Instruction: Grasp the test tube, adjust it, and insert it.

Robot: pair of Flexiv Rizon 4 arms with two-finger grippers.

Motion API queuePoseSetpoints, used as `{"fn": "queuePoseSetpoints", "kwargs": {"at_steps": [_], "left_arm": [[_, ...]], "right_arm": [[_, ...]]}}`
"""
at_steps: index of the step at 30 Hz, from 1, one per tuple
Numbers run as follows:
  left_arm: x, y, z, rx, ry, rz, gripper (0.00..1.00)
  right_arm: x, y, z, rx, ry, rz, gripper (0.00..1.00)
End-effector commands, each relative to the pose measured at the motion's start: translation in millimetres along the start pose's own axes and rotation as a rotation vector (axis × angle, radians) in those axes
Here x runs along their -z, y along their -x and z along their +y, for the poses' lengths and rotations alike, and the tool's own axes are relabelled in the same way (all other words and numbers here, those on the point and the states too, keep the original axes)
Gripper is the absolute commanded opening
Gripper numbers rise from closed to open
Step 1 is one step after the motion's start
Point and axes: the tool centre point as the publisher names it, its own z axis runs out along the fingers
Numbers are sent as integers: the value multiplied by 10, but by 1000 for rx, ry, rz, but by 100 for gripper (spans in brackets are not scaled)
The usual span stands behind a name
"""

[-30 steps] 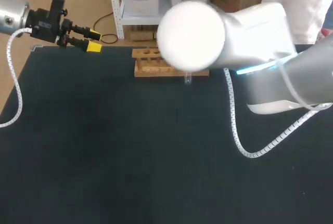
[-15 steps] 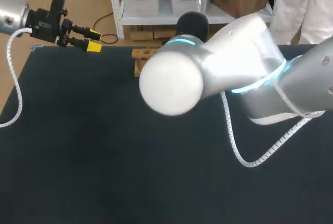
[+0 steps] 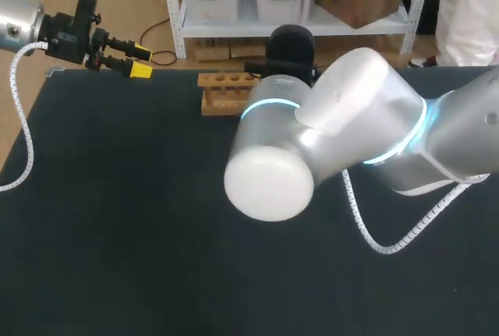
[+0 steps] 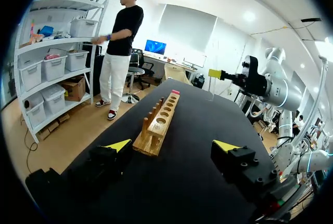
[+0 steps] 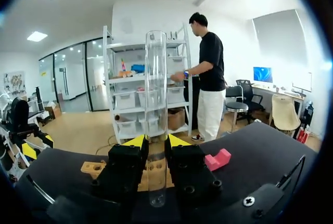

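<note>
My right claw is clenched on the test tube, which stands upright near the desk's far edge, just short of the wooden rack. The tube's lower end could miss a hole and jam on the rack top, because my own arm hides the holes from overhead. My left claw hangs released.

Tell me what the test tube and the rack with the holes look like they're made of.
Test tube: clear glass or clear plastic, I can't tell which. It is fully see-through, with a smooth glossy wall that catches bright streaks of light. Rack: wood, by the look of it. It is pale tan with a dull, unvarnished-looking surface, and has round holes along its top.
</note>
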Motion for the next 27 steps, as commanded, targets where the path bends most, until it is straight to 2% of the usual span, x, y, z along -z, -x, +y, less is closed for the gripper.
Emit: {"fn": "queuePoseSetpoints", "kwargs": {"at_steps": [1,9,17,27], "left_arm": [[0,-5,10,-1,-2,0,100],[0,-5,10,-1,-2,0,100],[0,-5,10,-1,-2,0,100],[0,-5,10,-1,-2,0,100]], "right_arm": [[-144,-26,24,0,30,-48,0],[-378,-3,55,8,60,-80,0],[-577,-21,96,-25,52,-158,0],[-688,-47,199,-45,73,-187,0]]}}
